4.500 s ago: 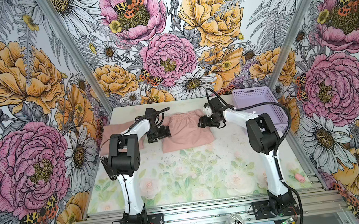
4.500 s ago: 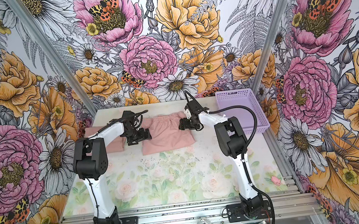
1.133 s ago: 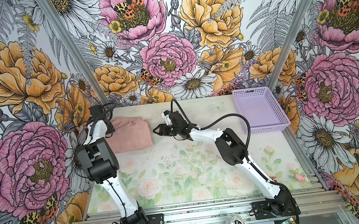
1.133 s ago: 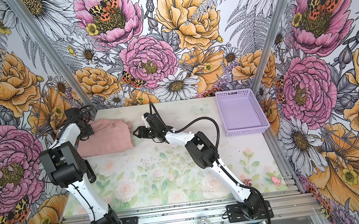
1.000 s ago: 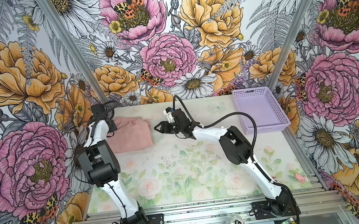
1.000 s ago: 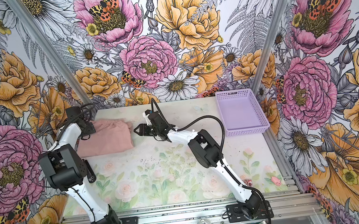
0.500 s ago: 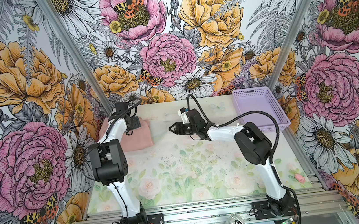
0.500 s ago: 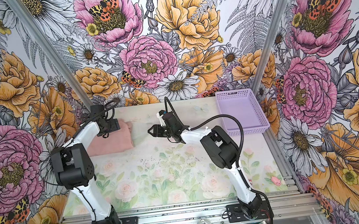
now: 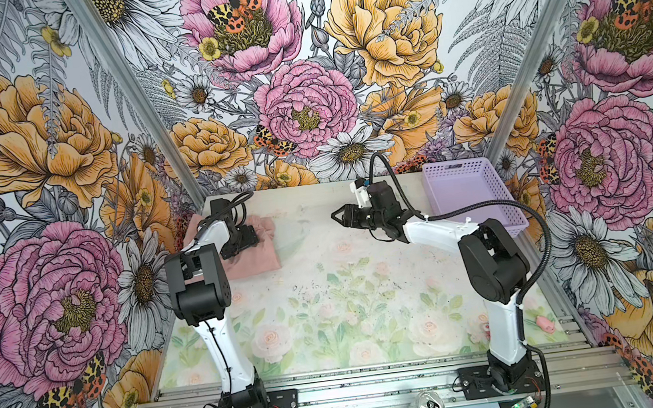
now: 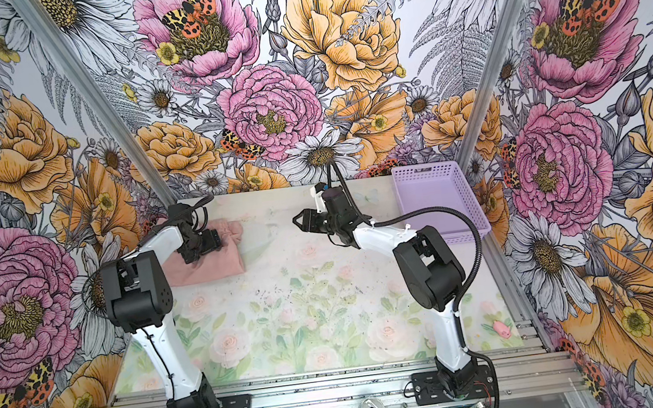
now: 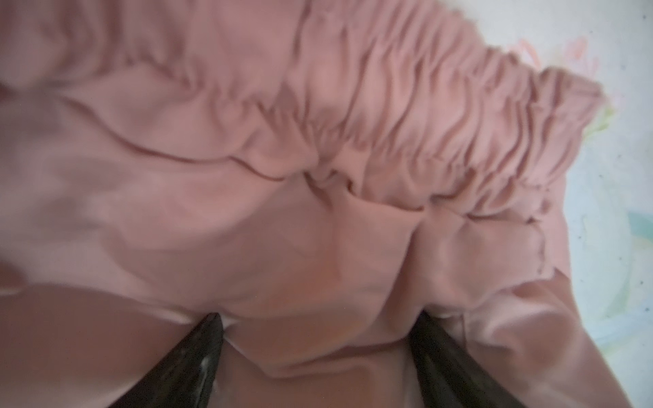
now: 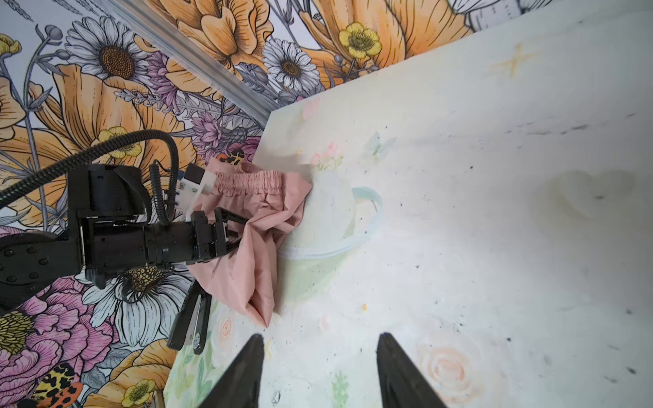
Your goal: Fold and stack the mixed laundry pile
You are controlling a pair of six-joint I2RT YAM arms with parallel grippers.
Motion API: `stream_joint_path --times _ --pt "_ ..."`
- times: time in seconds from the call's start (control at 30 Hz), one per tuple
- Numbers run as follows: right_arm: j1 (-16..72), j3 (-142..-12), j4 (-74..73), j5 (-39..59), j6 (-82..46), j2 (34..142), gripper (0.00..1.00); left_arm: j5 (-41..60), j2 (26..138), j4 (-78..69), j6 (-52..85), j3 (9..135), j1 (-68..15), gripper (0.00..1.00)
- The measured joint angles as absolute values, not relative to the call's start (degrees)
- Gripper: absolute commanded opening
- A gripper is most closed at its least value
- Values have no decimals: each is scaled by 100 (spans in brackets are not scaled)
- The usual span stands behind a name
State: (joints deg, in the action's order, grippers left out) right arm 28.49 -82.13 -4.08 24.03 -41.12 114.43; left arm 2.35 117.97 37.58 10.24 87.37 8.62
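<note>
You will find the dusty-pink garments [image 9: 258, 259] heaped at the far left corner of the worktop [image 9: 347, 294], with a gathered waistband along the far edge. Your left pincer [image 11: 318, 318] stands over them with jaws spread wide, both tips touching the pink cloth. Your right pincer [image 12: 319, 341] hangs above bare worktop near the middle, well apart from the garments, jaws apart and empty.

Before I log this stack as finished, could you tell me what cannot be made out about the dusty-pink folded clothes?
- Layer count of the dusty-pink folded clothes: in both top views the black-and-white left arm covers much of them.
- Left wrist view: fabric overruns the frame; the full outline of the stack is out of view.
- Right wrist view: the left arm hides part of the stack.
</note>
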Motion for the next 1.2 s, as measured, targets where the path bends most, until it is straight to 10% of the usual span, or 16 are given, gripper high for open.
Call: stream_joint_path --times 0.53,1.2 --pt "1584 -6324 921 1177 -2427 9526 86 198 8315 2394 1015 6495 -410 99" --pt "370 -4254 -322 -1234 -993 8595 99 -362 6997 -78 298 3503 -224 99"
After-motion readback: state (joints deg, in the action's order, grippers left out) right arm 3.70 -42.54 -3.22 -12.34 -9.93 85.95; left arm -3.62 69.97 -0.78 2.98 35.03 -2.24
